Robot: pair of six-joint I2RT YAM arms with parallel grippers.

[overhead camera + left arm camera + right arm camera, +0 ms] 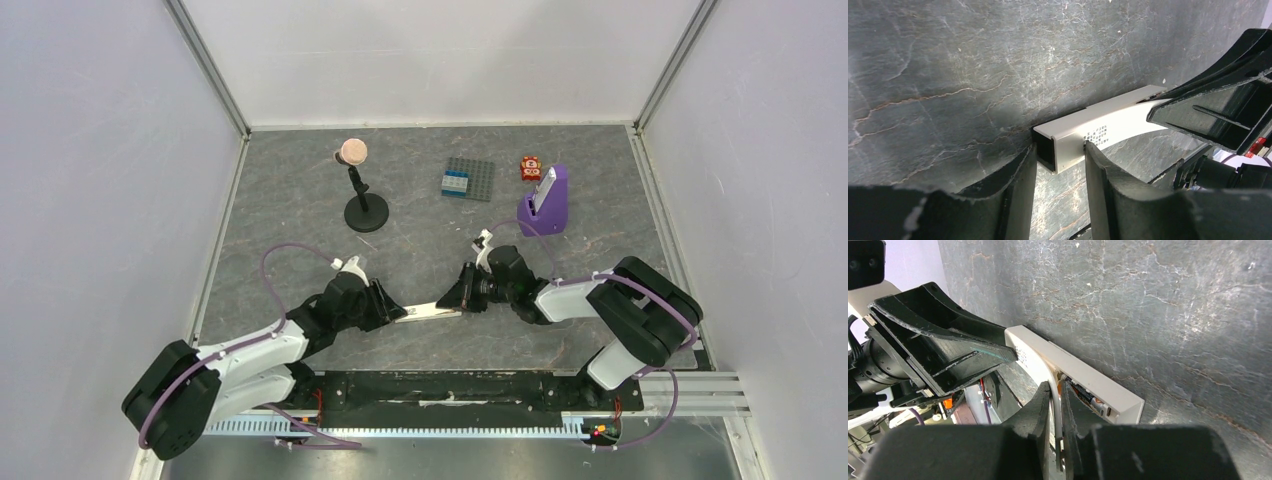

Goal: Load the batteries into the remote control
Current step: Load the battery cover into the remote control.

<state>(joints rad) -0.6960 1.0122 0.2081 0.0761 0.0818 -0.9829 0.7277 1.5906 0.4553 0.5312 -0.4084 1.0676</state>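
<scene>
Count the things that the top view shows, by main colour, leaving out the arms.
Black: 1, round-base stand with pink ball
Grey: 1, studded baseplate
Red: 1, small toy
Purple: 1, wedge stand
White: 1, remote control
Total: 5

The table [280, 200] is showing a dark grey, stone-like top, matt and veined with pale lines. The remote control [1108, 120] is looking like smooth white plastic with a faint sheen, its thin cover [1053, 402] likewise. The fingers [1118, 195] of the left gripper [1060, 147] and right gripper [1055, 387] are appearing as matt black plastic, rough and frayed along the edges.
</scene>
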